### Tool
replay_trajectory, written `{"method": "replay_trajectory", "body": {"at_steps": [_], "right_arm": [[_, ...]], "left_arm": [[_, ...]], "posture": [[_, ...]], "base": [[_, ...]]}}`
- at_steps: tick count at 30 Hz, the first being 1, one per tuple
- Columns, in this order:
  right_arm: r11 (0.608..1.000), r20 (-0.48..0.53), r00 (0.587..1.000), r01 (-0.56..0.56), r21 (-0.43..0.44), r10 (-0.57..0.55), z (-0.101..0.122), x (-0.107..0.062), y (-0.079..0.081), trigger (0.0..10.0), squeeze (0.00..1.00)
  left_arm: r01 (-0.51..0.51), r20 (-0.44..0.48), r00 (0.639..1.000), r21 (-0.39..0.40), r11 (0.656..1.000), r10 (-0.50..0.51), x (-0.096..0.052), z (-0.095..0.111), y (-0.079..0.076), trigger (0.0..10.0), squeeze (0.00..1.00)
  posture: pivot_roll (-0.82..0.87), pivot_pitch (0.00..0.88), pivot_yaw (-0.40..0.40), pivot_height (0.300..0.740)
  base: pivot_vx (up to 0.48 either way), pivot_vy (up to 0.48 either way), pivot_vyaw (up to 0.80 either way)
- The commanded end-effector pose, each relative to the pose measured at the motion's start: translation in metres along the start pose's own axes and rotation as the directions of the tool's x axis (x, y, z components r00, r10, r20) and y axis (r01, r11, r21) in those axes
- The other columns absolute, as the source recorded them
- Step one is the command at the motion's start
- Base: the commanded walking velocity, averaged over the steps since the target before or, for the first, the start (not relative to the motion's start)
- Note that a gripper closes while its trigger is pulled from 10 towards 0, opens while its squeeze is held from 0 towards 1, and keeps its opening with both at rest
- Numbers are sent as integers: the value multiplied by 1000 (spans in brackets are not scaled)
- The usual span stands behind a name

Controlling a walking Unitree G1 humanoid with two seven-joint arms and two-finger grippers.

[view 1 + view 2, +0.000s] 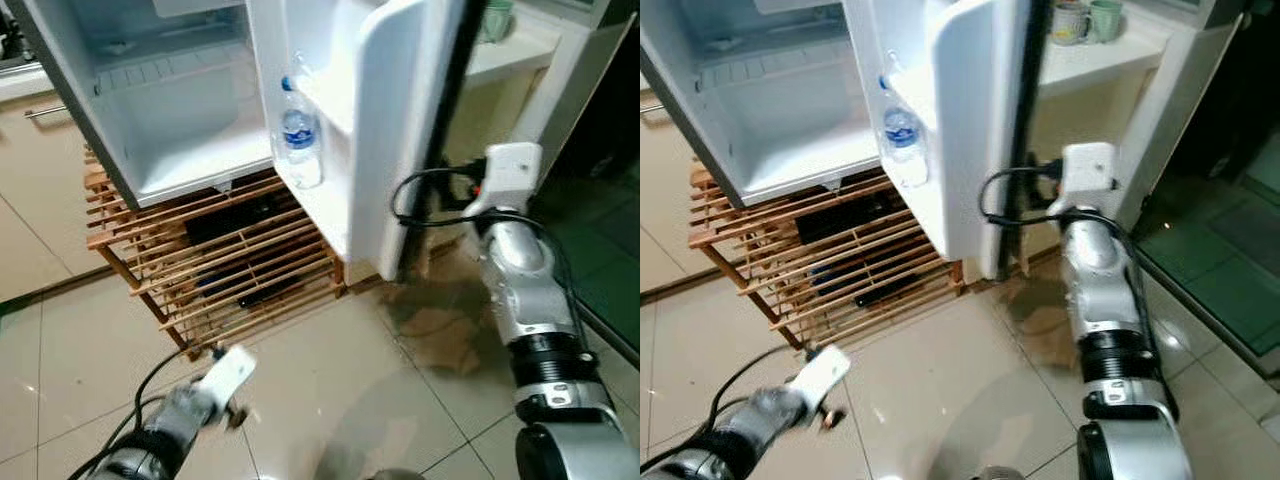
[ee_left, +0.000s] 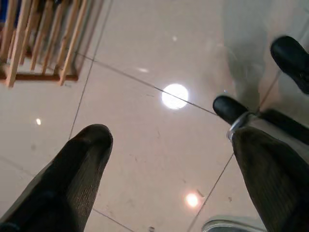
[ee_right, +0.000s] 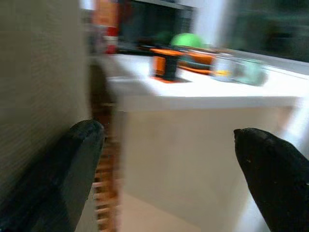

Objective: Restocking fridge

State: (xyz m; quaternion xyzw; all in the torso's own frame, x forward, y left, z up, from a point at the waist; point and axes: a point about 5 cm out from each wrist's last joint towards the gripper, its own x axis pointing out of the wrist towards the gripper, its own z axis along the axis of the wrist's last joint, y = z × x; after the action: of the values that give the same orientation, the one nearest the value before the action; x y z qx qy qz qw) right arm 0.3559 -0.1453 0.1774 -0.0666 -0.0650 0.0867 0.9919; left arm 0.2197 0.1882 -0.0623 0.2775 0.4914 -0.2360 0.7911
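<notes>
The small white fridge (image 1: 180,130) stands open on a wooden slatted rack (image 1: 235,270). Its lower compartment is bare. A clear water bottle with a blue cap and label (image 1: 299,140) stands upright in the shelf of the open door (image 1: 400,130). My right arm (image 1: 520,270) reaches up behind the door's outer edge, which hides its fingers in the eye views. In the right wrist view my right gripper (image 3: 168,133) is open and holds nothing. My left gripper (image 2: 169,140) hangs low over the tiled floor, open with nothing between its fingers.
A white counter (image 1: 1110,55) with mugs (image 1: 1072,22) stands behind the fridge door. A dark glass panel and green floor (image 1: 600,260) lie to the right. The tiled floor (image 1: 330,380) stretches in front of the rack. My black feet (image 2: 289,53) show on the tiles.
</notes>
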Motion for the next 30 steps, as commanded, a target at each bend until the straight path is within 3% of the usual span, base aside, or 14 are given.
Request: {"method": "replay_trajectory", "body": {"at_steps": [1, 5, 7, 8, 9, 14, 17, 21, 22, 23, 24, 27, 29, 30], "right_arm": [[979, 89, 976, -202, 16, 200, 35, 0, 42, 10000, 165], [833, 271, 837, -528, 168, 475, 86, -22, 92, 10000, 165], [725, 369, 758, -639, 257, 537, 108, -35, 99, 10000, 165], [719, 372, 761, -638, 276, 532, 108, -35, 94, 10000, 82], [728, 364, 773, -624, 285, 520, 106, -34, 89, 10000, 82], [968, 65, 973, -225, 110, 219, 40, -16, 32, 10000, 0], [995, -32, 998, -56, 83, 58, 12, -27, 7, 10000, 0], [997, -138, 990, 16, 77, -5, -22, -44, 0, 10000, 0], [997, -157, 987, 31, 76, -19, -30, -49, 1, 10000, 0], [996, -175, 984, 52, 73, -38, -40, -56, 2, 10000, 0], [996, -175, 984, 52, 73, -38, -40, -56, 2, 10000, 0], [994, -180, 981, 81, 77, -66, -48, -60, 3, 10000, 0], [991, -180, 979, 107, 83, -91, -50, -60, 1, 10000, 0], [991, -180, 979, 107, 83, -91, -50, -60, 1, 10000, 0]], "left_arm": [[50, -20, 999, 68, 996, -49, 1, -4, -6, 10000, 0], [108, -49, 993, 89, 990, -104, 3, -11, -17, 10000, 0], [107, -47, 994, 92, 990, -103, 4, -11, -19, 10000, 0], [102, -43, 994, 91, 991, -98, 3, -11, -17, 10000, 0], [98, -39, 995, 90, 991, -95, 3, -11, -14, 10000, 0], [-61, 77, 995, 17, 998, 60, -1, 12, 9, 10000, 0], [-155, 215, 962, -83, 984, 169, -8, 45, 29, 10000, 0], [-154, 427, 867, -262, 953, 257, -23, 89, 50, 10000, 0], [-111, 517, 807, -342, 933, 285, -32, 106, 56, 10000, 0], [-45, 649, 675, -438, 898, 350, -53, 137, 67, 10000, 0], [-45, 649, 675, -438, 898, 350, -53, 137, 67, 10000, 0], [25, 758, 492, -503, 864, 428, -90, 172, 78, 10000, 0], [55, 782, 420, -528, 847, 460, -106, 183, 79, 10000, 0], [55, 782, 420, -528, 847, 460, -106, 183, 79, 10000, 0]], "posture": [[-227, 0, 67, 740], [-233, 0, 74, 740], [-232, 0, 73, 740], [-233, 0, 72, 740], [-233, 0, 72, 740], [-222, 0, 68, 740], [-216, 0, 70, 740], [-212, 0, 72, 740], [-213, 0, 75, 740], [-214, 0, 79, 740], [-214, 0, 79, 740], [-217, 0, 85, 740], [-217, 0, 88, 740], [-217, 0, 88, 740]], "base": [[0, 0, 0], [0, 0, 0], [0, 0, 0], [0, 0, 0], [0, 0, 0], [0, 0, 0], [0, 0, 0], [0, 0, 0], [0, 0, 0], [0, 0, 0], [0, 0, 0], [0, 0, 0], [0, 0, 0], [0, 0, 0]]}}
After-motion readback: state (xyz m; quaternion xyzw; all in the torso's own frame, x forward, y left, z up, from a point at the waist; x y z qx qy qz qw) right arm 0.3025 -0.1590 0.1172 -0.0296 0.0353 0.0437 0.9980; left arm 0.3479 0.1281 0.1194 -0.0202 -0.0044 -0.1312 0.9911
